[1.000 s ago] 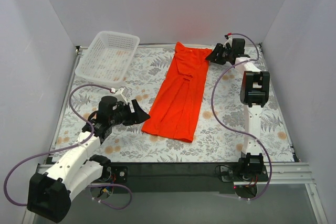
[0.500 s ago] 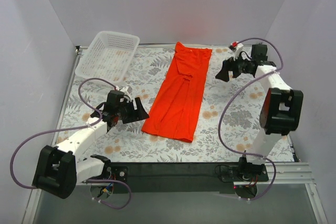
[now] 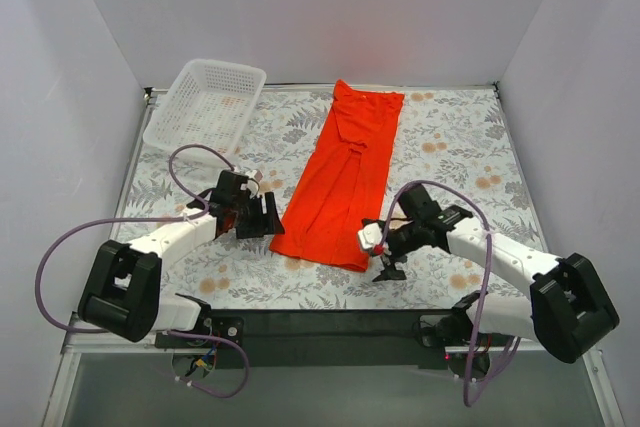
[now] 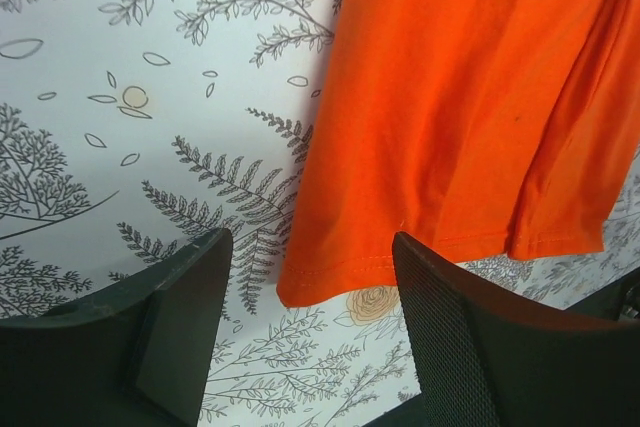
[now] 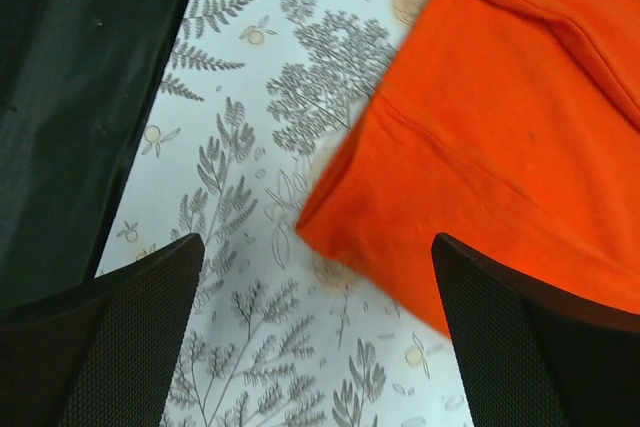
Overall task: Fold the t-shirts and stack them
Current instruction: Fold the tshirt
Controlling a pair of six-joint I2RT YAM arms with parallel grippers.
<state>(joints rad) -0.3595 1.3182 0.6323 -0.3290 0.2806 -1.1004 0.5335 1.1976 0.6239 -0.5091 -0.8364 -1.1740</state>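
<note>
Orange t-shirt [image 3: 345,182] flat mid-table [image 3: 450,147], already narrowed to long strip, collar end far, hem near. White basket [image 3: 205,102] far left, well apart.

Left gripper [image 3: 268,217] just beside near-left hem corner, jaws apart, nothing held. Right gripper [image 3: 382,252] by near-right hem corner, jaws wide apart, empty too.

Step in hand, probably: pinch both hem corners for fold toward collar. Tip: drop low, catch all layers at each corner, close together, lift evenly, keep strip straight, no dragging.
</note>
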